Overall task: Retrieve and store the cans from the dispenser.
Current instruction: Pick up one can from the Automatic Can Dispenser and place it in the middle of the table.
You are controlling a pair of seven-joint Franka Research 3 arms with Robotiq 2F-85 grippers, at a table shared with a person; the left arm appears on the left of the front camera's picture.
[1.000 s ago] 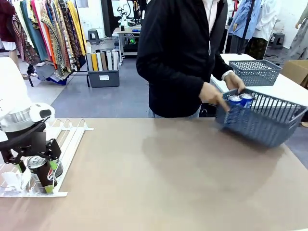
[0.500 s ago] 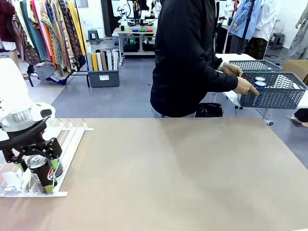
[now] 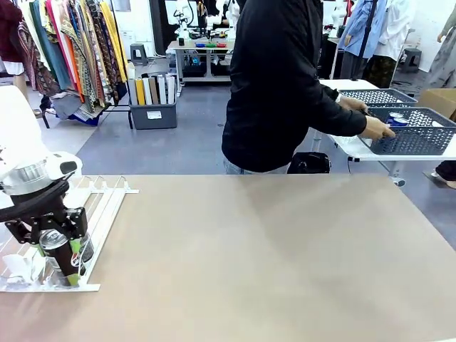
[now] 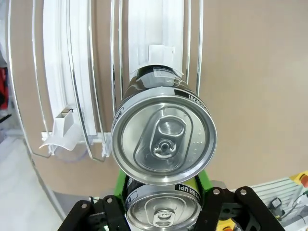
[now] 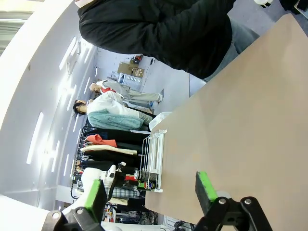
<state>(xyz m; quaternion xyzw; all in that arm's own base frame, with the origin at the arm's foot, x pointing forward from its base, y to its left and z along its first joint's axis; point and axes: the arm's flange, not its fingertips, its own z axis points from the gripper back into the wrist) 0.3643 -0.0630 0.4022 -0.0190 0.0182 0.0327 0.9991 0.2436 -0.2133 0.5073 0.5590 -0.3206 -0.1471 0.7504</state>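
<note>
At the low end of the dispenser [image 3: 107, 203], a white wire rack at the table's left edge, stands a dark can [image 3: 58, 251] with a silver top. My left gripper [image 3: 53, 267] is shut on it, a green pad on each side. In the left wrist view a second can [image 4: 163, 139] faces the camera top-on, with the dispenser's rails [image 4: 77, 72] behind it and the held can [image 4: 163, 211] low between the fingers. My right gripper [image 5: 149, 190] is open above bare table with nothing between its pads. Blue cans [image 3: 396, 120] lie in a grey basket [image 3: 420, 139].
The person stands at the far side, turned right, with a hand [image 3: 377, 128] on the grey basket, which rests on a white side table [image 3: 356, 148] beyond the right end. A second basket [image 3: 377, 95] sits behind it. The tan tabletop [image 3: 271, 256] is bare between the dispenser and the right edge.
My left gripper's jaws have closed in on the dark can. The person has lifted the grey basket off the table's far right and carried it to the side table.
</note>
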